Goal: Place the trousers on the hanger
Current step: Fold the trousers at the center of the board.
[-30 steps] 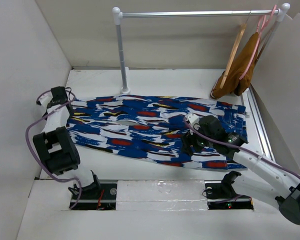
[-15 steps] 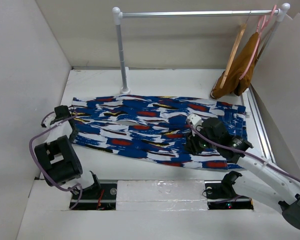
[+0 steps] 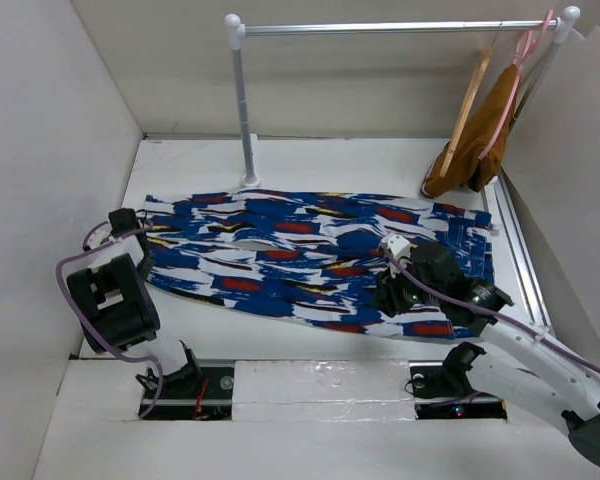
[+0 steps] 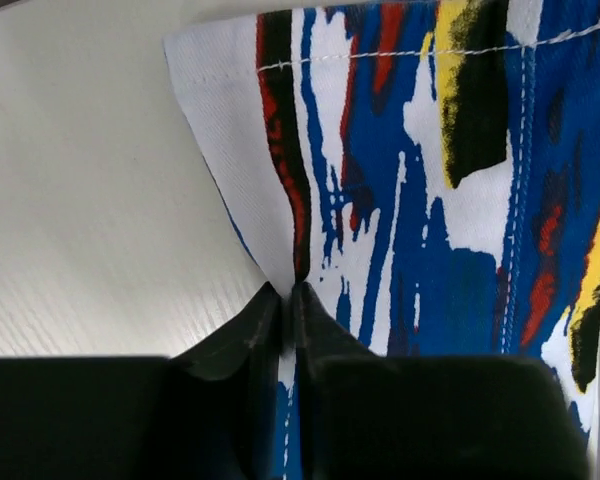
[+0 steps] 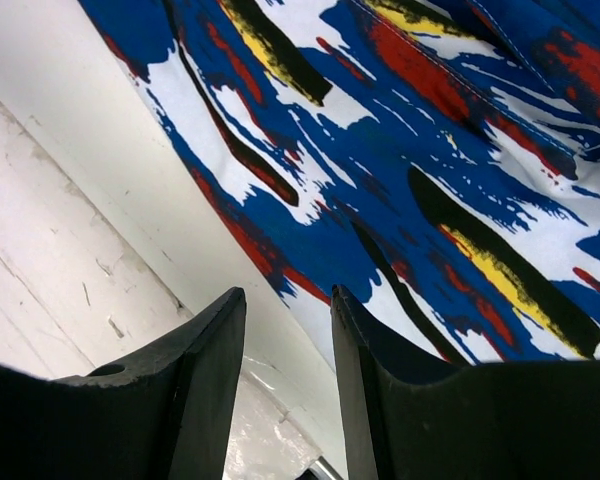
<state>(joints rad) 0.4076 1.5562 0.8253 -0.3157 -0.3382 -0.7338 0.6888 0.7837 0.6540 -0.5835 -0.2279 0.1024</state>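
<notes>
Over on the far right of the rail (image 3: 390,28), the wooden hanger (image 3: 469,100) hangs right beside a mustard garment (image 3: 480,140) on a pink hanger (image 3: 522,47). That's close behind the right end of the trousers (image 3: 300,255), which lie flat across the white table (image 3: 330,165). The rack post (image 3: 243,110) stands just behind them. The left gripper (image 4: 288,296) is down low at their left end, fingers pressed together and pinching the corner fabric. The right gripper (image 5: 288,330) hovers over their near edge with its fingers spread. Plain white walls all round.

Trousers (image 3: 310,255) bright blue, streaked white, red, yellow, black (white stitching); hanger (image 3: 470,95) light tan.
</notes>
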